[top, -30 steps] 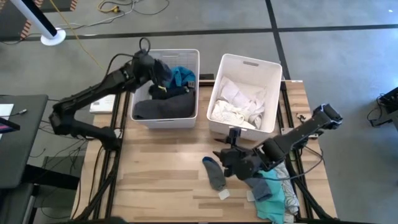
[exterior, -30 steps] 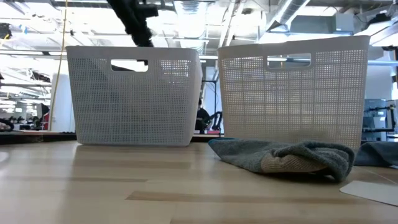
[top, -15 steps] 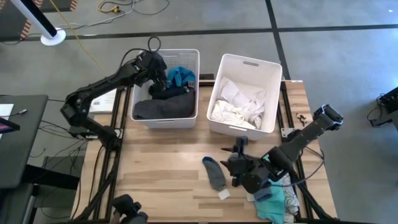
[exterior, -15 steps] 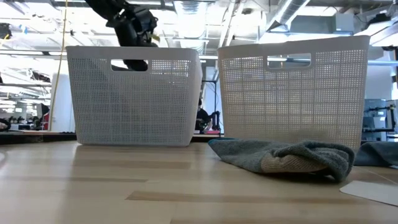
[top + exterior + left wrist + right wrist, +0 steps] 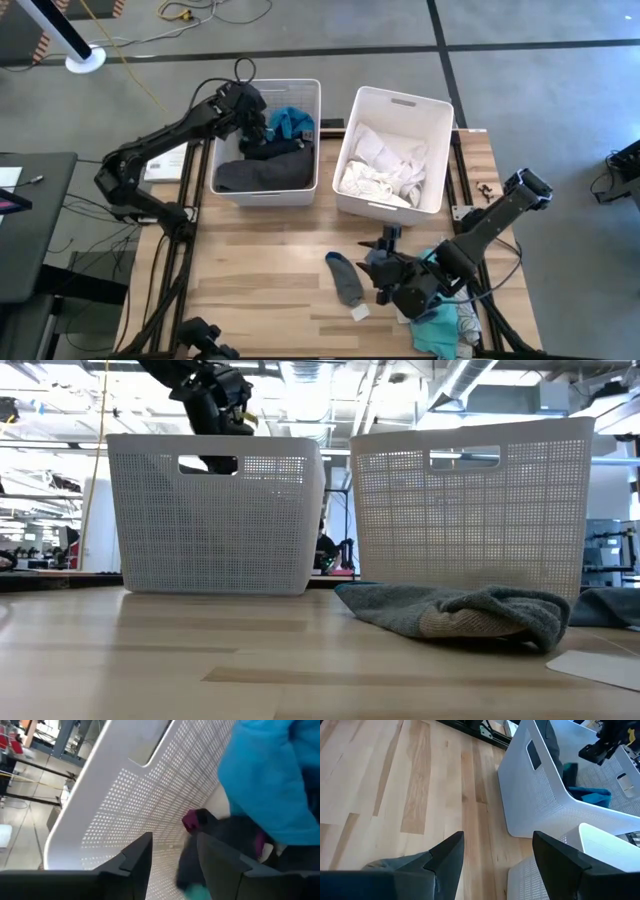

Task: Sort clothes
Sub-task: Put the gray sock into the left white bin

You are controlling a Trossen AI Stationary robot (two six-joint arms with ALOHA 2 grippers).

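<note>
**Left gripper open over the dark-clothes bin, right gripper open above the grey sock**

The left gripper point(image 5: 262, 118) hangs over the left bin point(image 5: 226, 192), near its far rim, above the dark and blue clothes. In the left wrist view its 2 fingers point(image 5: 136, 857) stand apart with nothing between them; beyond them lie a bright blue garment point(image 5: 272, 775) and a black garment point(image 5: 235, 832) against the bin's perforated wall. From above, the left bin holds a blue piece point(image 5: 292, 122), a black piece point(image 5: 272, 150) and a large dark grey piece point(image 5: 262, 175). In the low view the left gripper point(image 5: 222, 405) shows above the bin's rim.

The right bin point(image 5: 400, 97) holds white clothes point(image 5: 385, 165).

The right gripper point(image 5: 383, 272) is high over the table point(image 5: 260, 270), to the side of a grey sock point(image 5: 345, 278) that lies flat on the wood. Its fingers point(image 5: 447, 855) are spread and empty, with a grey fold of cloth at their base in the wrist view. Under the right arm lies a pile of teal and white clothes point(image 5: 445, 325) at the table's near right corner. A small white tag point(image 5: 360, 313) lies near the sock.
</note>
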